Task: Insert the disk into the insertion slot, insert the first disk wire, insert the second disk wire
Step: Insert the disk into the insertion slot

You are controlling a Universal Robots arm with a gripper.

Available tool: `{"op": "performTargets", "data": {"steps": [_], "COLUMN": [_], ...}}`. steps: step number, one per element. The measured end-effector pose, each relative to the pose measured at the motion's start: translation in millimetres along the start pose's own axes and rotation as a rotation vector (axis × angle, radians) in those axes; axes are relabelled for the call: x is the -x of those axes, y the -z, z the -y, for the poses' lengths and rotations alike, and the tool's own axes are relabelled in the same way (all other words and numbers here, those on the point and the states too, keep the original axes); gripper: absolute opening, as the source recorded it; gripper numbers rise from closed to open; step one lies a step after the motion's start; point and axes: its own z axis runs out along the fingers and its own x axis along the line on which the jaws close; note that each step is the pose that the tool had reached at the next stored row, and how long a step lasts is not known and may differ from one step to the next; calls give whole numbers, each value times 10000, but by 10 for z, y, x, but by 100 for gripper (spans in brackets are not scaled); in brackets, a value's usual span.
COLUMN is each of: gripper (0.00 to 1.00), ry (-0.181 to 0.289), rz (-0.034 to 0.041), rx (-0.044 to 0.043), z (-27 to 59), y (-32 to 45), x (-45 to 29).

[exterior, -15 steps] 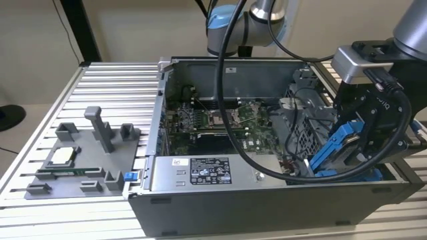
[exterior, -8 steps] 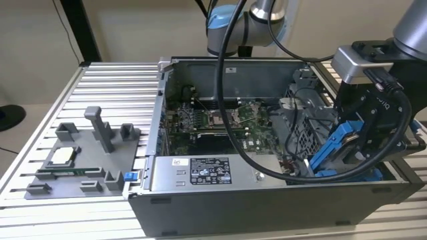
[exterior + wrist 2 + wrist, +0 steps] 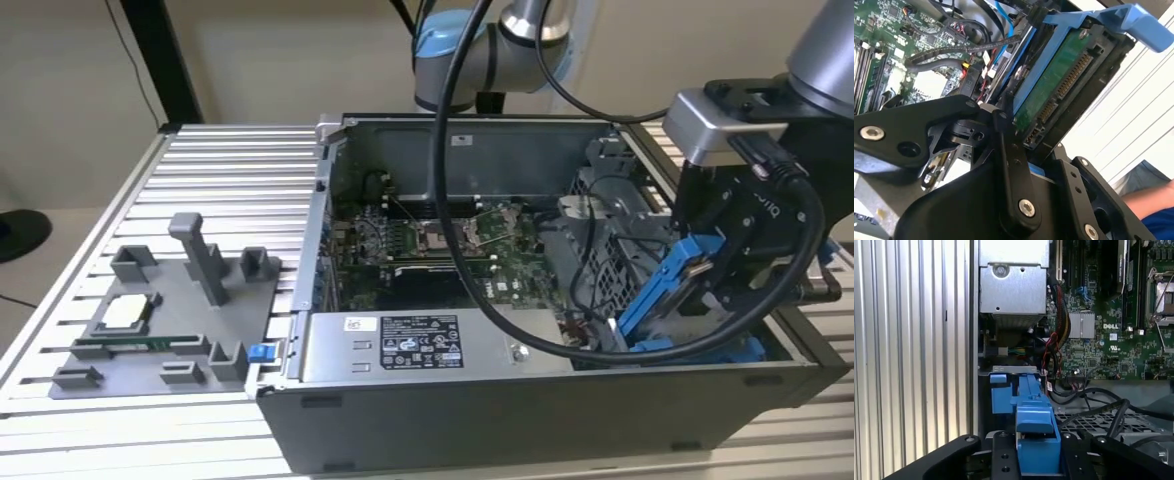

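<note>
The gripper [image 3: 705,288] is clamping the disk [image 3: 1054,85] by its faces, holding it steeply tilted over the slot [image 3: 727,352] — apparently to slide it in edge-first.

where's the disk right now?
The silver-grey hard drive in its bright blue plastic carrier is gripped, tilted, by the tool at the exterior view's right, over the right end of the open grey metal computer case.
</note>
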Motion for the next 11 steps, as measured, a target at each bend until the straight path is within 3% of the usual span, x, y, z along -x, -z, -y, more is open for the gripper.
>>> {"op": "performTargets", "data": {"steps": [4,7,11], "gripper": [0,0,0], "ry": [4,7,7], "rz": [58,149,183], "rx": [-39,-58,-57], "z": [0,-1,0], "y": [7,4,-55], "x": [21,36,35]}}
